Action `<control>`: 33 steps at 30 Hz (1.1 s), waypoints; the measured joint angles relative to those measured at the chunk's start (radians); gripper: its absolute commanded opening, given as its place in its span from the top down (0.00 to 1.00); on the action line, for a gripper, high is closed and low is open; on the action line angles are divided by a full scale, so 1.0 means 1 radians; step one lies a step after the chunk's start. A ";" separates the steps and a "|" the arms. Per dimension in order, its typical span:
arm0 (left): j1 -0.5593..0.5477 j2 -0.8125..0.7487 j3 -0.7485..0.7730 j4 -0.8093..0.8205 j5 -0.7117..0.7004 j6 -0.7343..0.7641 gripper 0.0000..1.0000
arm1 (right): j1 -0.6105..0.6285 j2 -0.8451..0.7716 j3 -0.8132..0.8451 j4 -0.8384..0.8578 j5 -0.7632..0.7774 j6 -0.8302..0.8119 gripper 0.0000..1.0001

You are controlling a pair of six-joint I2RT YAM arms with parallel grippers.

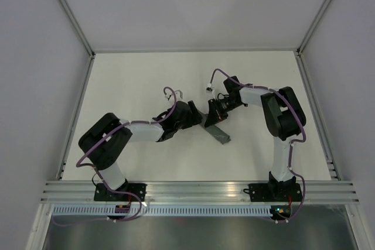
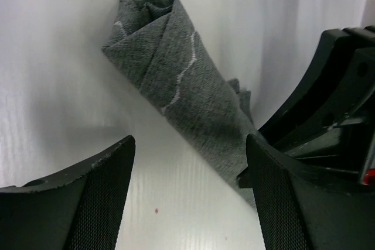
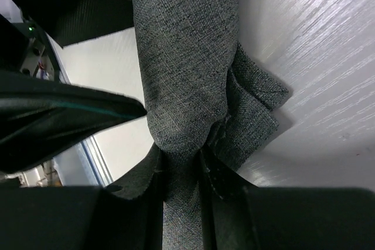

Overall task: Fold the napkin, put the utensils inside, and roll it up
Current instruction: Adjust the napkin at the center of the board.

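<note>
The left arm folds out from the table's near left corner and reaches right toward the middle. The left gripper has its jaws wide apart, holding nothing. The napkin, rolled into a tight grey tube, lies slantwise at mid-table, ahead of those jaws and running past the right-hand finger. The right gripper is clamped on the roll's far end. The right arm rises from the near right corner and bends left.

Napkin dark grey, matte, pale wavy stitched line; table white; claw fingers black.
</note>
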 measured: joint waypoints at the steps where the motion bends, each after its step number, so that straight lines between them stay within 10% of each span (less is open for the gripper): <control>1: -0.005 0.011 0.015 -0.001 -0.010 -0.009 0.20 | -0.003 0.002 -0.004 0.013 -0.006 0.017 0.99; 20: -0.034 0.155 0.242 -0.187 -0.095 -0.090 0.50 | -0.037 0.027 -0.034 0.163 -0.072 0.183 0.96; 33: -0.011 0.242 0.433 -0.363 -0.085 -0.033 0.91 | -0.047 -0.024 -0.037 0.171 -0.018 0.160 0.43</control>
